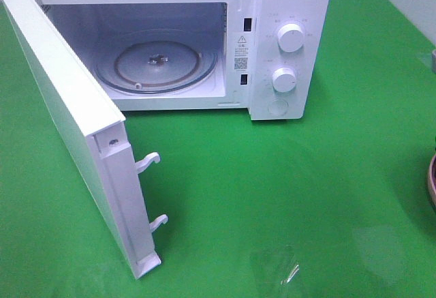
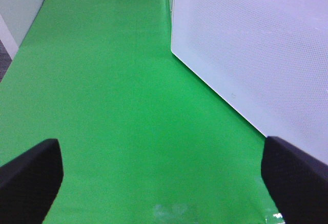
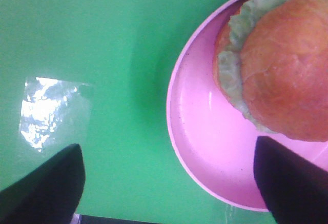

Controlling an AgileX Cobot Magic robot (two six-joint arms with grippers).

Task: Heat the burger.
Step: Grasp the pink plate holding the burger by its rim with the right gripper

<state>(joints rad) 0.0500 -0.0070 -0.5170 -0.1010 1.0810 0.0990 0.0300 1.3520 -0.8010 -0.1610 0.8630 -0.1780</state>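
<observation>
The burger (image 3: 284, 65), with a golden-brown bun and green lettuce edge, sits on a pink plate (image 3: 205, 152) in the right wrist view. My right gripper (image 3: 169, 188) is open above the green cloth, one dark finger over the plate's near rim (image 3: 287, 183), the other (image 3: 43, 188) off the plate. The white microwave (image 1: 286, 39) stands at the back of the exterior view with its door (image 1: 75, 114) swung wide open and its glass turntable (image 1: 157, 63) bare. My left gripper (image 2: 164, 183) is open and empty beside the door's outer face (image 2: 256, 44).
Green cloth (image 1: 286, 196) covers the table. A sliver of the plate's rim (image 1: 432, 182) shows at the right edge of the exterior view. Door latch hooks (image 1: 148, 163) stick out toward the table's middle. Only a sliver of the right arm's gripper, and nothing of the left arm, shows in the exterior view.
</observation>
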